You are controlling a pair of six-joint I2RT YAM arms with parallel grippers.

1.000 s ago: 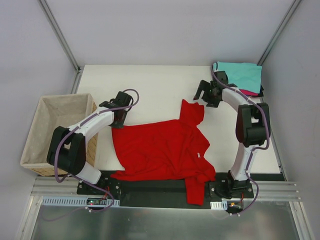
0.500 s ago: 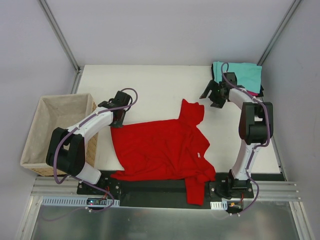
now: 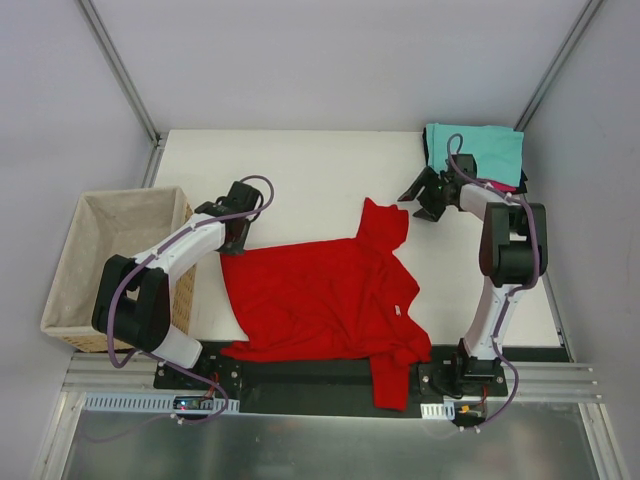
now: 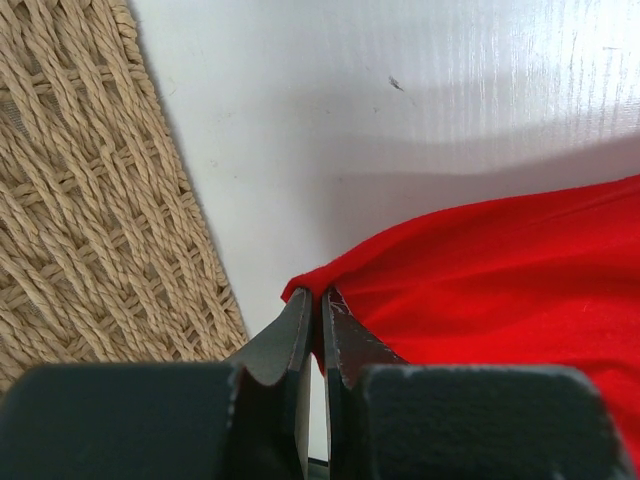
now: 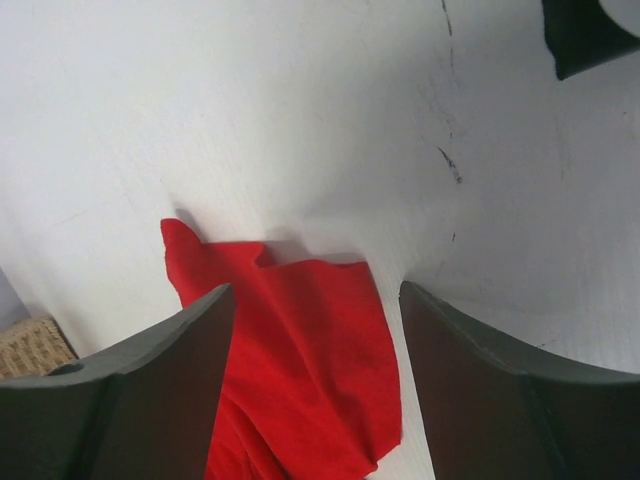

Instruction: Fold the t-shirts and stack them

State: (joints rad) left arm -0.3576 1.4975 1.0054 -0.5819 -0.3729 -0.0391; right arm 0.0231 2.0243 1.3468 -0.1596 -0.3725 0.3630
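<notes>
On the white table [image 3: 300, 165], the red t-shirt [image 3: 320, 300] is lying rumpled, from the middle to the near edge, and one sleeve is hanging over that edge. The step in hand is judged to be the spreading of this shirt before the first fold. For a good result, the far sleeve [image 3: 385, 222] is to be gripped near its tip, in a single layer. The cloth is then to be drawn taut between both grippers, low over the table, so that no crease is being carried into the fold. The folded teal t-shirt [image 3: 478, 150] in the far right corner is to be left undisturbed.

The wicker basket [image 3: 100, 260] is standing at the left, just beside the left arm.

The far left corner of the shirt is being pinched by the left gripper [image 4: 318, 320], whose jaws are clenched on the cloth. The right gripper [image 5: 315, 300] is being held just to the right of the far sleeve and above it. Its jaws are standing apart and nothing is being grasped. In the right wrist view the sleeve is showing between the two fingers [image 5: 150, 380], apart from both.
</notes>
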